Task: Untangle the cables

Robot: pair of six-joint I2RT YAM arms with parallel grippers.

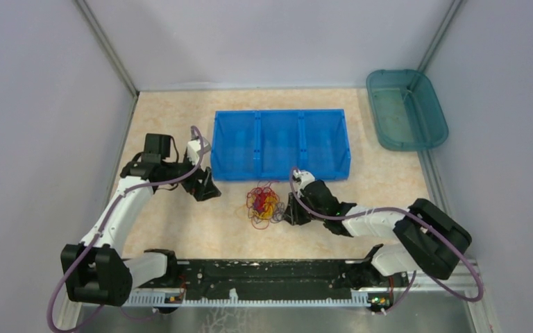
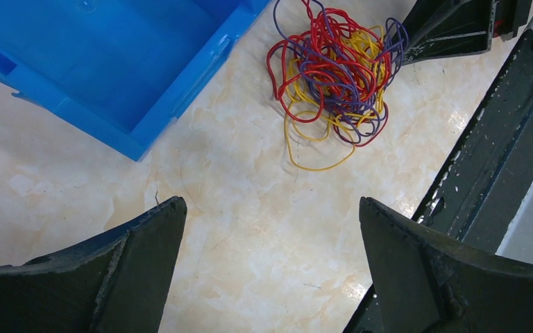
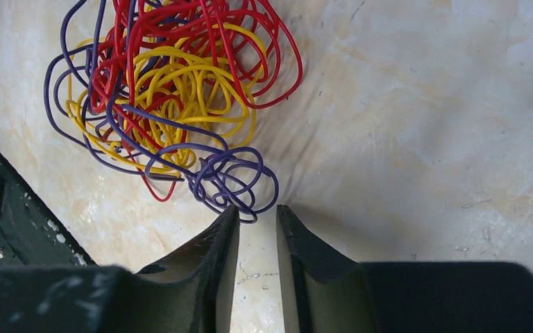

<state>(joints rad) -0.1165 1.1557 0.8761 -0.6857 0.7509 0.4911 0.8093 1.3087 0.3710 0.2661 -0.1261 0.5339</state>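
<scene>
The cables [image 1: 262, 202] are one tangled clump of red, yellow and dark purple-navy wires on the table, in front of the blue bin. In the left wrist view the cables [image 2: 333, 69] lie ahead and to the right of my left gripper [image 2: 271, 208], which is wide open, empty and apart from them. My left gripper [image 1: 205, 189] sits left of the clump. My right gripper [image 1: 293, 211] is at the clump's right edge. In the right wrist view its jaws [image 3: 257, 211] stand a narrow gap apart, with a purple loop [image 3: 232, 177] of the cables [image 3: 173, 90] lying at the tips.
A blue three-compartment bin [image 1: 281, 114] stands just behind the clump; its corner shows in the left wrist view [image 2: 111, 62]. A teal tub [image 1: 375, 104] sits at the back right. A black rail [image 1: 264, 274] runs along the near edge. Walls close both sides.
</scene>
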